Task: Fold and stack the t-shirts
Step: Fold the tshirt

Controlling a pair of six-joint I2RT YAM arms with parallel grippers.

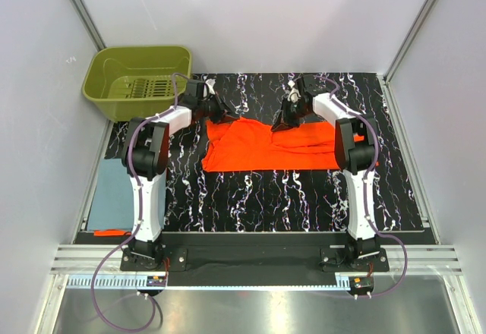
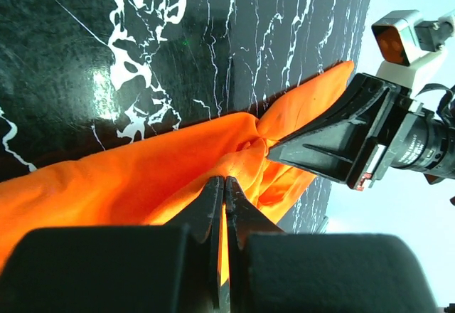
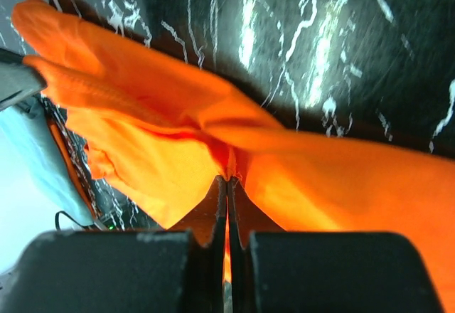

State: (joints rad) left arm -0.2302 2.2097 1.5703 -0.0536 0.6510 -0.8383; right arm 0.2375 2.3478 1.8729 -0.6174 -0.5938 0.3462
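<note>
Orange t-shirt (image 1: 262,150) lies spread, both arms reaching forward, left gripper (image 2: 224,183) and right gripper (image 3: 227,182) clamped on its far edge.

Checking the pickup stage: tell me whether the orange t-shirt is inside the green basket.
No, the orange t-shirt lies spread on the black marbled table, apart from the green basket at the far left corner.
</note>
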